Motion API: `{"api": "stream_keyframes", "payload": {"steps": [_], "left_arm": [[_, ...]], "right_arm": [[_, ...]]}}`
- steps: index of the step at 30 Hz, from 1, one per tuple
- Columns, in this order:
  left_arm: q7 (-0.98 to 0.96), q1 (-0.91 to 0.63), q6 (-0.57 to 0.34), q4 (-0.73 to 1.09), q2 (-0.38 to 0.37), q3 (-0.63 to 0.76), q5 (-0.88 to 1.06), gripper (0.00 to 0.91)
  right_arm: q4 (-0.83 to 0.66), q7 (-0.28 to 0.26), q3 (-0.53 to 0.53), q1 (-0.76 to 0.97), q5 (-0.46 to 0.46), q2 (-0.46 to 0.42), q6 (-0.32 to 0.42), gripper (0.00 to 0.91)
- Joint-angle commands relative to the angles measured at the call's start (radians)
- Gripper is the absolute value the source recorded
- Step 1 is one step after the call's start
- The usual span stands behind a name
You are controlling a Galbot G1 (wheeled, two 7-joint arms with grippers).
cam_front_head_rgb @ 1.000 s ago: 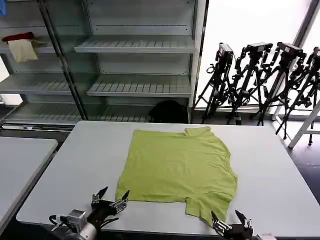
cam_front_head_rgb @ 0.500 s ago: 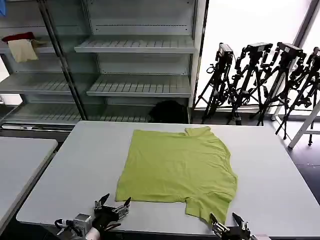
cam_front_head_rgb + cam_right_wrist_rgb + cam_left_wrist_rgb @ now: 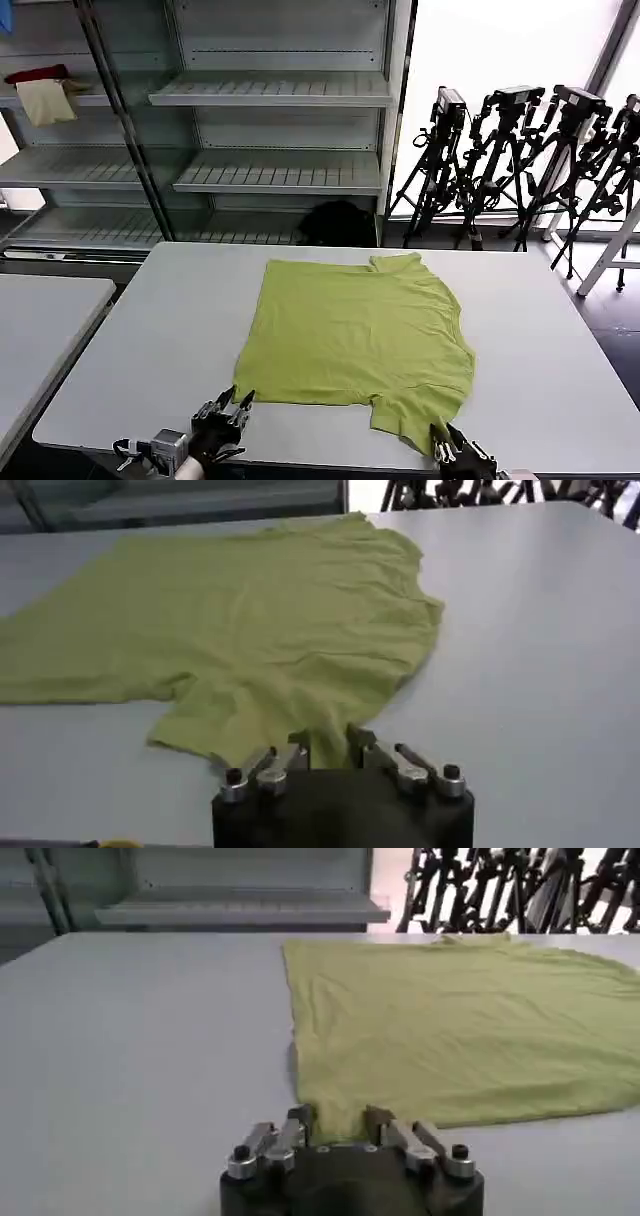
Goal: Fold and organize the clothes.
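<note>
The clothes are one lime-green T-shirt [image 3: 355, 335] lying flat on the grey table [image 3: 160, 320], plain side up, with a sleeve pointing at the near edge. My left gripper [image 3: 235, 402] sits at the shirt's near-left hem corner. In the left wrist view the shirt [image 3: 450, 1038] has its corner between the left gripper's [image 3: 338, 1118] drawn-in fingers. My right gripper [image 3: 449, 435] is at the near-right sleeve. From the right wrist, the shirt [image 3: 270, 630] shows its sleeve edge pinched inside the right gripper [image 3: 327, 738].
Metal shelving [image 3: 270, 95] stands behind the table, with a red cloth [image 3: 38, 74] and a cream cloth [image 3: 45, 100] on its upper left shelf. Camera tripods [image 3: 520, 150] cluster at the back right. A second table [image 3: 40, 320] stands to the left.
Both grippers had their fingers spread wide just short of the shirt's near edge. They have moved down onto the hem and the sleeve, and their fingers have closed in on the fabric.
</note>
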Motion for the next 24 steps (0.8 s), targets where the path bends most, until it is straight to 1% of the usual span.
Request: {"api": "stream_keyframes", "payload": {"steps": [1, 5, 9, 10, 13, 20, 24], "left_arm": [[0.008, 0.003, 0.0, 0.001, 0.0, 0.001, 0.01, 0.0], [0.01, -0.008, -0.001, -0.001, -0.003, -0.001, 0.008, 0.0], [0.015, -0.026, -0.003, -0.023, -0.008, -0.008, 0.001, 0.0], [0.017, -0.033, -0.003, -0.026, -0.008, -0.012, -0.002, 0.0], [0.023, -0.058, -0.003, -0.03, -0.01, -0.028, -0.017, 0.0], [0.034, -0.159, 0.0, -0.039, -0.029, -0.068, -0.087, 0.0], [0.036, -0.225, -0.001, 0.005, -0.033, -0.048, -0.065, 0.0]], "right_arm": [[0.016, -0.003, 0.01, 0.008, 0.016, 0.007, 0.003, 0.0], [0.038, -0.002, 0.036, 0.029, 0.021, 0.018, 0.002, 0.0], [0.049, -0.005, 0.066, 0.065, 0.053, 0.023, 0.002, 0.0], [0.051, -0.009, 0.078, 0.083, 0.067, 0.027, 0.002, 0.0], [0.046, -0.027, 0.091, 0.125, 0.071, 0.042, 0.001, 0.0], [-0.032, -0.059, 0.085, 0.259, 0.064, 0.054, 0.001, 0.0], [-0.091, -0.092, 0.092, 0.332, 0.052, 0.063, 0.002, 0.0]]}}
